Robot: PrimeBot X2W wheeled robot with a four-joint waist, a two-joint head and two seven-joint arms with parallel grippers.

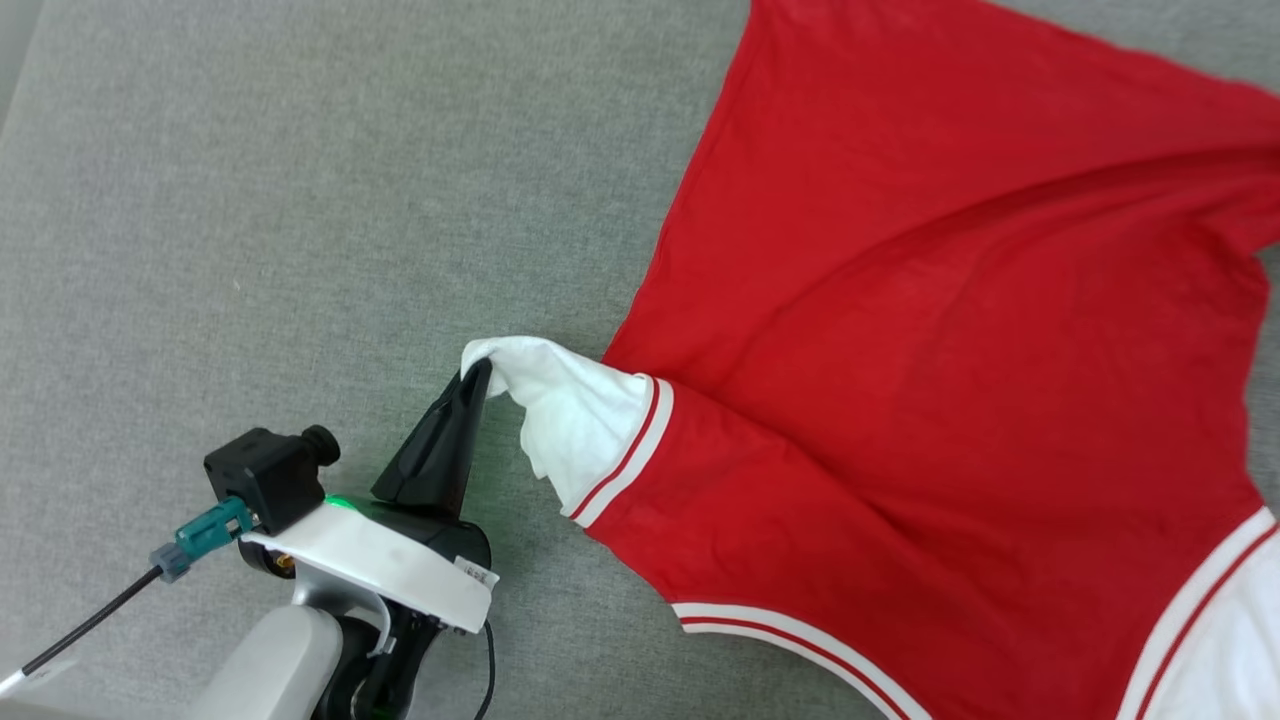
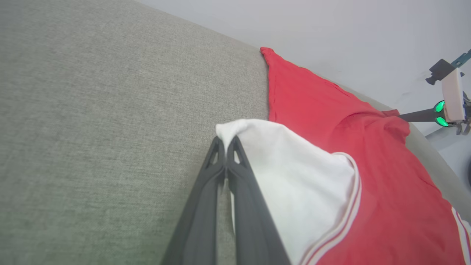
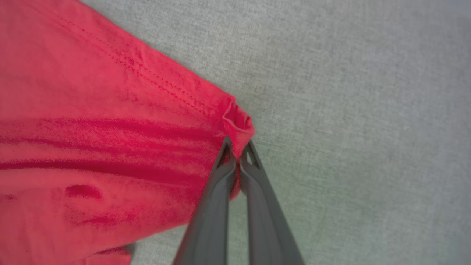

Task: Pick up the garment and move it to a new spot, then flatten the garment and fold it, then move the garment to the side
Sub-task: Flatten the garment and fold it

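Observation:
The garment [image 1: 950, 330], a red T-shirt with white sleeves and striped trim, lies spread over the grey cushion with its plain side up. My left gripper [image 1: 478, 372] is shut on the tip of its white sleeve [image 1: 560, 410], seen close in the left wrist view as the gripper [image 2: 225, 141] pinching the sleeve [image 2: 294, 184]. In the right wrist view my right gripper [image 3: 238, 147] is shut on a red hem corner of the garment [image 3: 110, 147]. The right arm [image 2: 447, 106] shows far off at the garment's other edge.
The grey fabric cushion [image 1: 300, 200] stretches wide to the left of the garment. A pale wall [image 2: 349, 29] rises behind the cushion's far edge. A black cable [image 1: 90, 620] trails from my left wrist at the lower left.

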